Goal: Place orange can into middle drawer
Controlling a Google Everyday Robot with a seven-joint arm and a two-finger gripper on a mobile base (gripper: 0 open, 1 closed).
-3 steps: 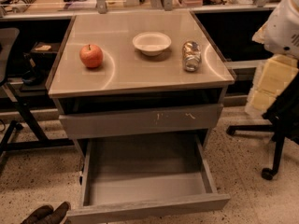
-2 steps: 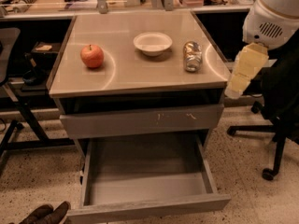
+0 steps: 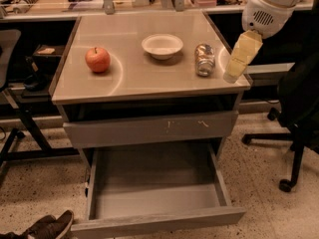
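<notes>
The orange can (image 3: 204, 59) lies on its side on the cabinet top (image 3: 134, 76), to the right of the white bowl. The middle drawer (image 3: 154, 203) is pulled out at the bottom of the cabinet, and its grey inside is empty. My gripper (image 3: 234, 71) is pale yellow and hangs from the white arm head (image 3: 266, 11) at the top right. It points down and left over the right edge of the cabinet top. It is just right of the can and apart from it, and it holds nothing.
A red-orange apple (image 3: 97, 59) and a white bowl (image 3: 162, 46) stand on the cabinet top. A closed drawer front with pale scratch marks (image 3: 149, 128) sits above the open drawer. A black office chair (image 3: 299, 113) stands at the right, and shoes (image 3: 45, 227) lie at the bottom left.
My arm has swung left from beside the cabinet, so the gripper is now over the top's right edge, close to the can. The can, apple, bowl and drawer have not moved.
</notes>
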